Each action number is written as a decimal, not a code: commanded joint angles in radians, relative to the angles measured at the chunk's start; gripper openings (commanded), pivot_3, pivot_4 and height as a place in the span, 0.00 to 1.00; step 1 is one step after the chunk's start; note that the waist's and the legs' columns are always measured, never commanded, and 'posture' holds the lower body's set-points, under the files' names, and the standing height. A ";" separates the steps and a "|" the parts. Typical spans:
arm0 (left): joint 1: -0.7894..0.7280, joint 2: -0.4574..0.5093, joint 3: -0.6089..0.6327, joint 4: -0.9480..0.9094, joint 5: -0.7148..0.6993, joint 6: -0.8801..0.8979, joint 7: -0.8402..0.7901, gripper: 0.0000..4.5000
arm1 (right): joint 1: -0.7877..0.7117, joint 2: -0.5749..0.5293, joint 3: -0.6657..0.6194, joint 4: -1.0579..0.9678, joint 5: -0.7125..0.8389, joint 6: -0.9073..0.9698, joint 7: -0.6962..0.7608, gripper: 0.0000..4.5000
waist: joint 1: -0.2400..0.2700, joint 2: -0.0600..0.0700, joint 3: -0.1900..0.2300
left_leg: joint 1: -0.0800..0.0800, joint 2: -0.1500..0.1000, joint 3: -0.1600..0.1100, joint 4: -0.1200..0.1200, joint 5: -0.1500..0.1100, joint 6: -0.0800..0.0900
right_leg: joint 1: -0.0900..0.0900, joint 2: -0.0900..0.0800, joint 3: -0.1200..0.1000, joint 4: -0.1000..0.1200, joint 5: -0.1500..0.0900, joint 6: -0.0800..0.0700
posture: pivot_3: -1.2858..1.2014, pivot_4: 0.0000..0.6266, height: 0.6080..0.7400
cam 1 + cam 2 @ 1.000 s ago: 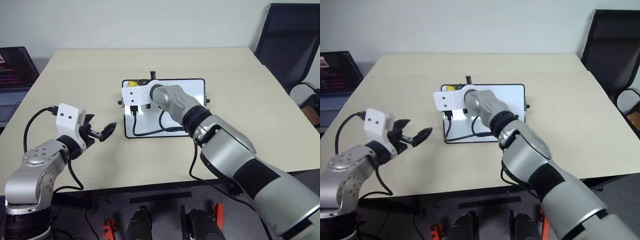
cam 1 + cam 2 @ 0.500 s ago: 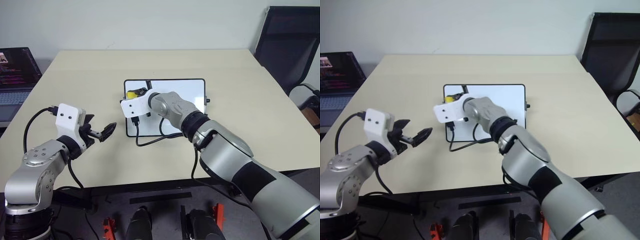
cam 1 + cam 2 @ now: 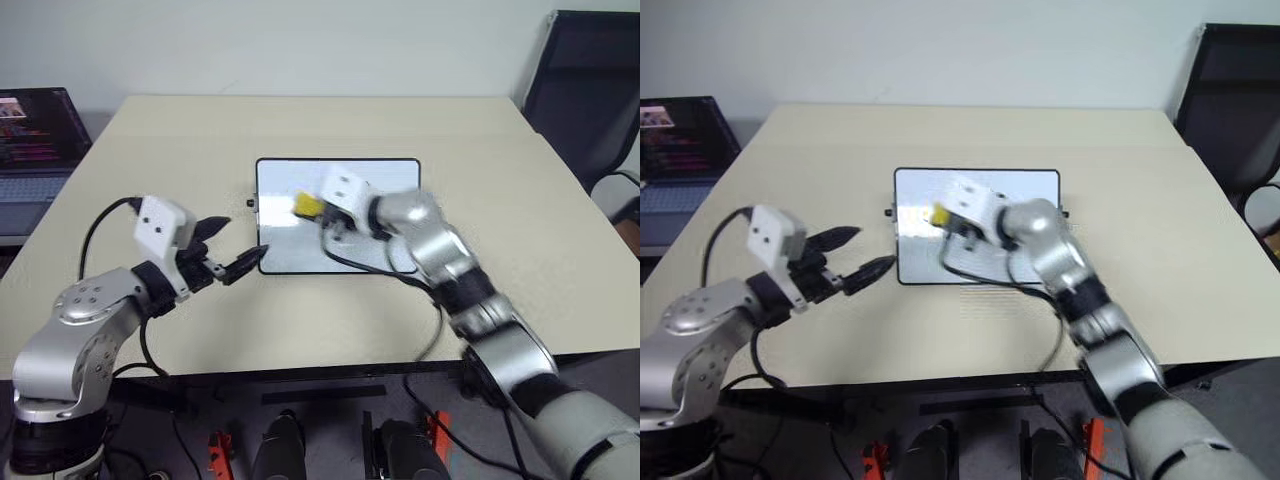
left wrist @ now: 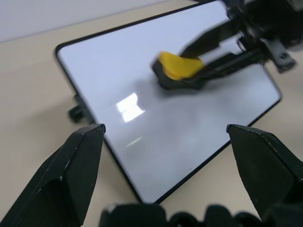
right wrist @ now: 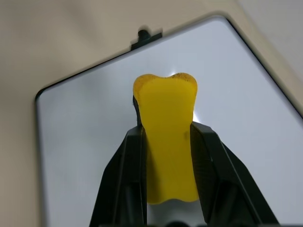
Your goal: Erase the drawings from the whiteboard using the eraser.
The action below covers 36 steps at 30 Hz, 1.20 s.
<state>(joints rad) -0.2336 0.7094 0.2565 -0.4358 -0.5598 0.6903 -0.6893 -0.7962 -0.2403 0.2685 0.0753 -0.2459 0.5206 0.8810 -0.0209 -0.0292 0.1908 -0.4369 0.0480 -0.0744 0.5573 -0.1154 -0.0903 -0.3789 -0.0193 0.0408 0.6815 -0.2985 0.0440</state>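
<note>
One small glossy white whiteboard with a thin black frame and rounded corners (image 3: 340,216) lies flat at the centre of the pale beige table (image 3: 150,150) in the head views. One bright yellow eraser block with a dark underside (image 3: 307,206) sits over the board's upper left part, pinched between the two black fingers of the right gripper (image 5: 165,142); the right wrist view shows those fingers pressed against both sides of the block, its tip standing out past them over the white surface. The left gripper (image 3: 237,248) hangs just off the board's left edge in the left half of the frame, its two black fingers spread wide with nothing between them. The left wrist view looks across the board between those spread fingers (image 4: 80,161) and shows the eraser's dark underside right at the board, and one small black knob (image 4: 77,112) on the frame's edge. No marker drawings can be made out on the board. One open laptop (image 3: 35,135) stands at the far left edge, and one dark chair (image 3: 590,100) at the upper right.
</note>
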 commanded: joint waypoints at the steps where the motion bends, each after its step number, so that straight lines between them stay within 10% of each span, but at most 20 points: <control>1: -0.059 0.017 -0.065 -0.030 -0.038 -0.016 -0.078 1.00 | 0.178 -0.096 -0.072 -0.371 0.032 0.291 0.026 0.21 | -0.001 0.000 0.000 | 0.000 0.000 0.000 0.000 0.000 0.000 | 0.000 0.000 0.000 0.000 -0.001 0.000 | 0.52 0.24 1.00; 12: -0.253 0.010 -0.317 0.156 0.037 -0.154 -0.359 1.00 | 0.471 -0.164 -0.316 -0.556 0.072 0.603 -0.205 0.21 | -0.026 0.001 0.000 | 0.003 0.000 0.003 0.002 0.000 0.000 | 0.001 0.000 0.003 0.000 -0.004 0.004 | 0.52 0.24 1.00; 34: -0.384 -0.113 -0.420 0.326 0.127 -0.296 -0.520 1.00 | 0.373 -0.098 -0.440 -0.245 0.236 0.500 -0.495 0.21 | -0.029 0.001 0.000 | 0.002 0.000 0.003 0.004 0.001 0.001 | 0.002 0.001 0.004 0.000 -0.003 0.007 | 0.52 0.24 1.00; 36: -0.379 -0.116 -0.418 0.324 0.127 -0.298 -0.520 1.00 | 0.363 -0.098 -0.444 -0.224 0.247 0.485 -0.511 0.37 | -0.029 0.001 0.000 | 0.002 0.000 0.003 0.004 0.001 0.001 | 0.003 0.001 0.004 0.000 -0.003 0.008 | 0.52 0.24 1.00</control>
<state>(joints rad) -0.5967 0.5969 -0.1627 -0.0993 -0.4327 0.4080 -1.2091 -0.4257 -0.3331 -0.1600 -0.1656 -0.0122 1.0181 0.3887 -0.0503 -0.0286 0.1911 -0.4347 0.0481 -0.0711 0.5609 -0.1147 -0.0889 -0.3763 -0.0187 0.0448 0.6813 -0.3011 0.0516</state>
